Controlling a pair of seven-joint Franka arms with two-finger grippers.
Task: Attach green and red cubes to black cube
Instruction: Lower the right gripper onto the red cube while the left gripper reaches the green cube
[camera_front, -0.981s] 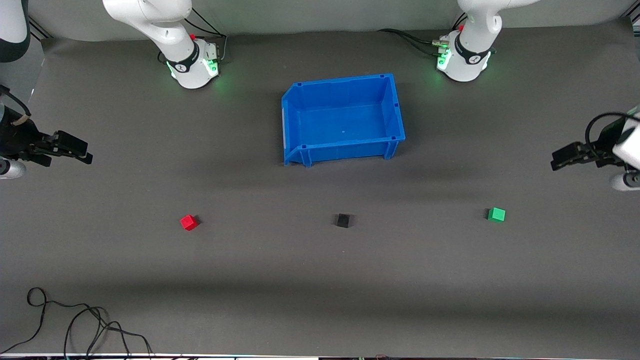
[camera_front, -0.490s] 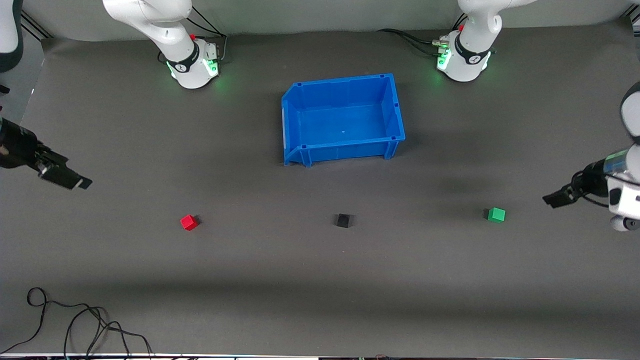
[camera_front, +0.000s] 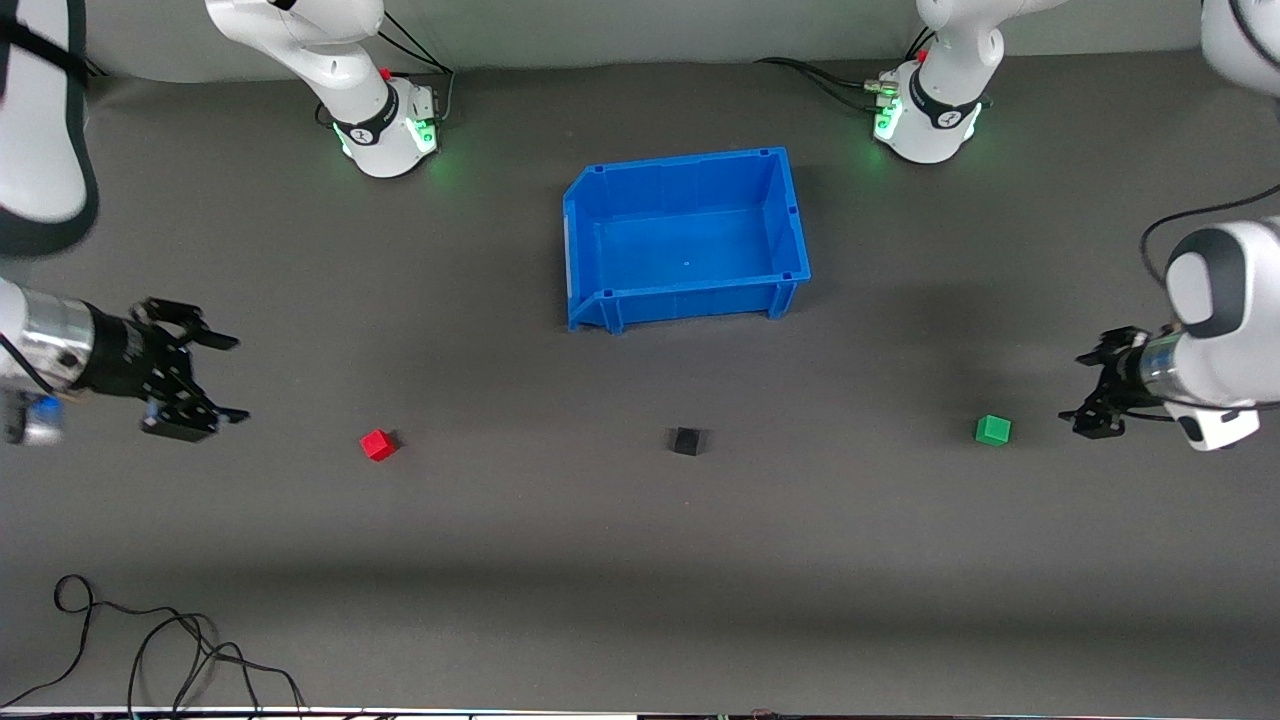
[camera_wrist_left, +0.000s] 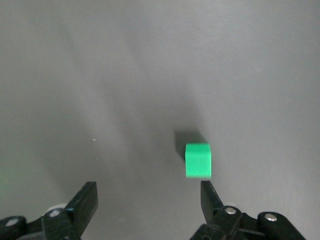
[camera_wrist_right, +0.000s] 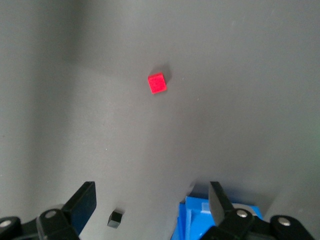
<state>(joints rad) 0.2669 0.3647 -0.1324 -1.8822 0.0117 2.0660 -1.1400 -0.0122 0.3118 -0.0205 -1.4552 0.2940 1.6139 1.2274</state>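
Observation:
The red cube (camera_front: 377, 444), black cube (camera_front: 686, 441) and green cube (camera_front: 993, 430) lie apart in a row on the grey mat, black in the middle. My right gripper (camera_front: 228, 378) is open and empty over the mat, beside the red cube toward the right arm's end. Its wrist view shows the red cube (camera_wrist_right: 157, 83), the black cube (camera_wrist_right: 115, 218) and the open gripper (camera_wrist_right: 150, 192). My left gripper (camera_front: 1078, 388) is open and empty, beside the green cube toward the left arm's end. In the left wrist view the green cube (camera_wrist_left: 198, 160) lies just ahead of one fingertip (camera_wrist_left: 206, 186) of the gripper (camera_wrist_left: 148, 192).
An empty blue bin (camera_front: 690, 300) stands farther from the front camera than the black cube; a corner of the blue bin (camera_wrist_right: 220, 220) shows in the right wrist view. Loose black cables (camera_front: 150, 650) lie at the mat's near edge toward the right arm's end.
Both grippers have swung in from the table's ends toward their cubes and turned. The three cubes and the bin have not moved.

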